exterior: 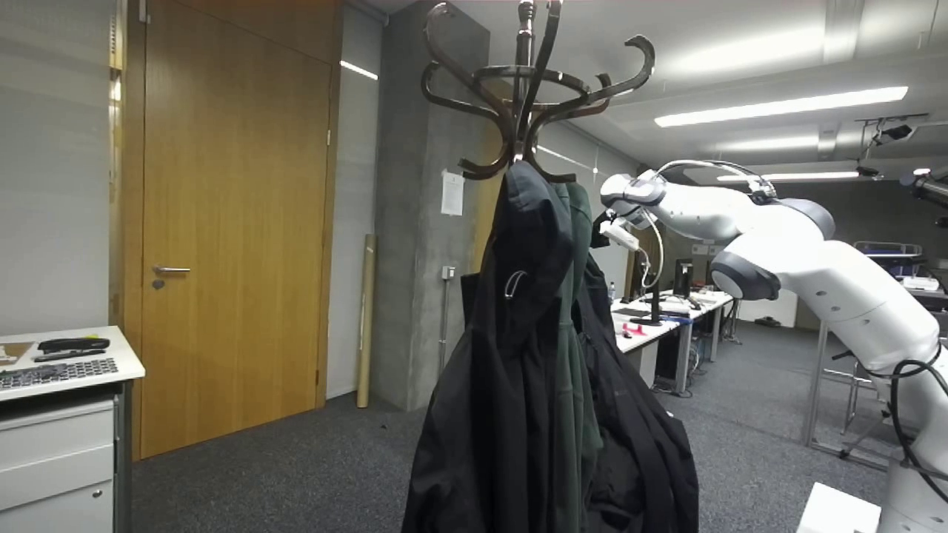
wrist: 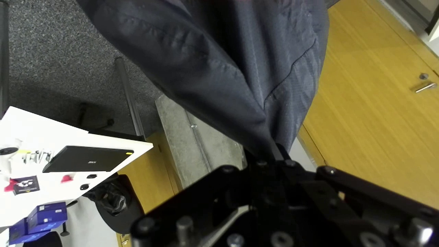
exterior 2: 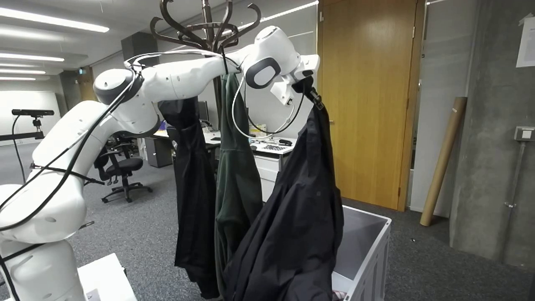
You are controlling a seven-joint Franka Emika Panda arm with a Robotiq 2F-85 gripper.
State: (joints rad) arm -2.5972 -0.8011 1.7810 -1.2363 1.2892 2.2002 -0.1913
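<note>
Over gray office carpet [exterior 2: 144, 234], the gripper [exterior 2: 318, 103] pinches a black jacket [exterior 2: 296, 209] that looks off the coat stand [exterior: 518, 135], not yet let go.

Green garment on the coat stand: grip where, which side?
Probably a fold near the top of the green garment, from the side of the arm: it narrows upward and hangs uncovered there, whereas a dark garment overlaps its far side. The hand holds a black jacket.

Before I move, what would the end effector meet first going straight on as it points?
Likely the dark jacket pinched in the end effector: its cloth fans out directly ahead in the wrist view. Depth beyond it is unclear.
</note>
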